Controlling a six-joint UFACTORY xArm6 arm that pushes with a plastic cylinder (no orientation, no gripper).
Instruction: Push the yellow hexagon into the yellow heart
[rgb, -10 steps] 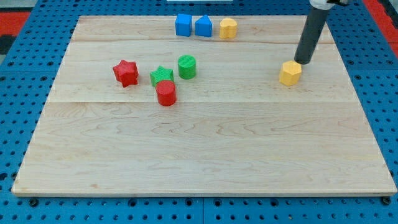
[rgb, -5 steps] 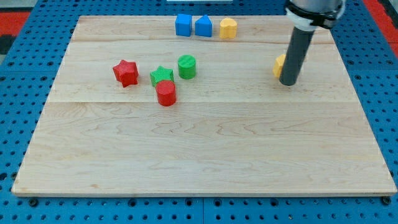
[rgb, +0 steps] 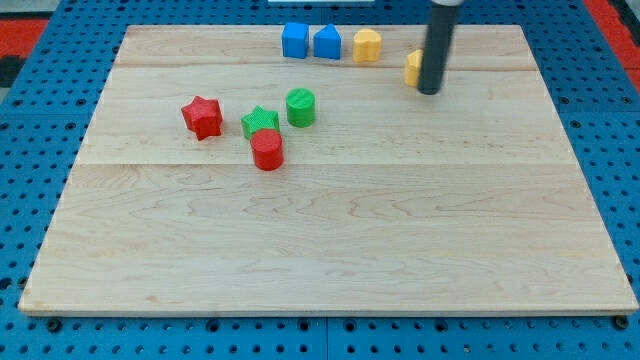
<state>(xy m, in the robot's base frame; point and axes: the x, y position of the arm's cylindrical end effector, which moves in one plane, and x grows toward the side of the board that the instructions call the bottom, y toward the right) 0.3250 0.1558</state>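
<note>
Right now the yellow hexagon (rgb: 412, 67) is mostly hidden behind my rod; only its left edge shows, near the view's top of the wooden board (rgb: 330, 250). My tip (rgb: 429, 92) sits against the hexagon's right and lower side, touching it as far as I can tell. I carry no pincer, only this rod, so nothing opens or closes.

Taking the hexagon as landmark: the yellow heart (rgb: 367, 46) lies just to its left and a little toward the view's top, close but apart, with a strip of bare wood between them. Further left of the heart, in the same row, stand 2 blue blocks: a blue pentagon-like block (rgb: 327, 42) just beside the heart, and a blue cube (rgb: 295, 41) touching or nearly touching that one.

Well to the hexagon's left and lower in the view sits a cluster of 4. The green cylinder (rgb: 300, 107) is nearest the hexagon, the green star (rgb: 260, 123) lies just left of it, the red cylinder (rgb: 267, 150) touches the star's lower side, and the red star (rgb: 202, 117) stands furthest left, slightly apart.
</note>
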